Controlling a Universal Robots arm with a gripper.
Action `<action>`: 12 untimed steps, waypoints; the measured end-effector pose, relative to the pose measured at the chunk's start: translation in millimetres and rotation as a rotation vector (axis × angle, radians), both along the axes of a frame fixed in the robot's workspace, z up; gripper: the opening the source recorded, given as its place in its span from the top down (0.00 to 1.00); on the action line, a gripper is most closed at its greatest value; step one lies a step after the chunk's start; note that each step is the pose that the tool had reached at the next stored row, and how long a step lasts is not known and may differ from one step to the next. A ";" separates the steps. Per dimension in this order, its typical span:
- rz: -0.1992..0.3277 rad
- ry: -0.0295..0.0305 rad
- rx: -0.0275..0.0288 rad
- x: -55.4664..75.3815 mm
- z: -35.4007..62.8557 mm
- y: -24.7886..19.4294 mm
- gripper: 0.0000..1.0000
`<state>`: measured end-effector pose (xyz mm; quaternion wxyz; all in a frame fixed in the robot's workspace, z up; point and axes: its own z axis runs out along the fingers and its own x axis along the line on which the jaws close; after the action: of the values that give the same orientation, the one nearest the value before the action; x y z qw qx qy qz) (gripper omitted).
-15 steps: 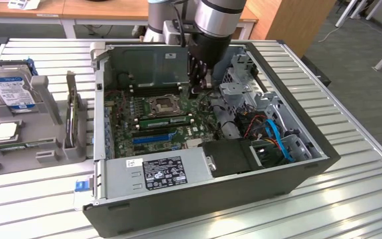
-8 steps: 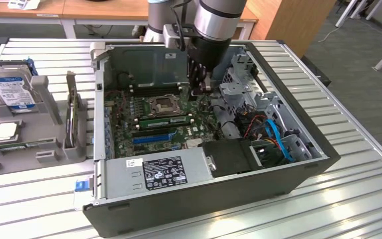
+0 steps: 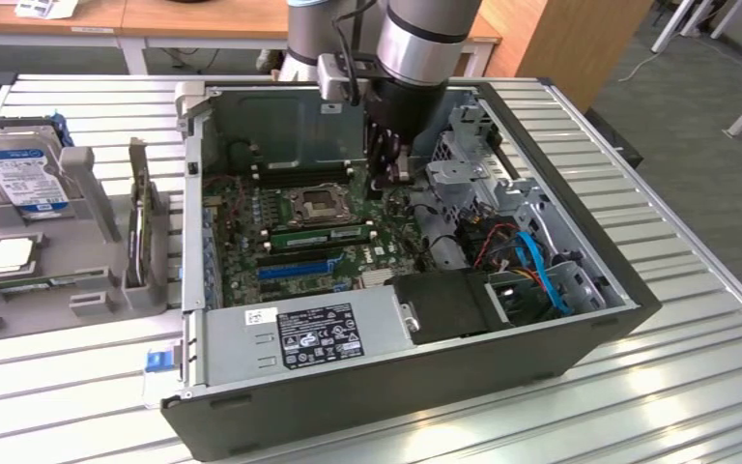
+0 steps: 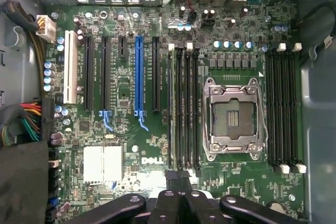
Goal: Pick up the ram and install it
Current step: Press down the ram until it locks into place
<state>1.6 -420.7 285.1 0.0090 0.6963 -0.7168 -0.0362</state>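
A slatted metal table (image 3: 680, 387) in a room with wooden desks carries an open computer case (image 3: 410, 411) lying on its side. Inside it, the ram (image 3: 324, 233) (image 4: 170, 108) stands on edge in the motherboard (image 4: 131, 145). It fills the outermost of a bank of four black slots and stretches lengthwise away from the pincer (image 3: 400, 172) (image 4: 177, 176), its near end just ahead of the tips. The pincer hangs over the board clenched, fingertips pressed together with nothing between them; whether they touch the ram I cannot tell. On the bank's far side from the ram lies the CPU socket (image 4: 231, 116), and a blue expansion slot (image 4: 139, 74) runs on the ram's other side. Well apart from the pincer, outside the case toward the exterior view's left, a grey holder (image 3: 88, 193) keeps a hard drive (image 3: 16, 174).
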 end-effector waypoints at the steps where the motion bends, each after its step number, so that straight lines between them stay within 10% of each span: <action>1: -0.001 0.0001 -0.0001 0.1 -0.9 -0.1 0.90; 12: -0.005 0.0000 -0.0001 0.6 -11.0 -0.2 0.90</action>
<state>2.2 -420.9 274.0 0.0090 0.6946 -0.7184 -0.0362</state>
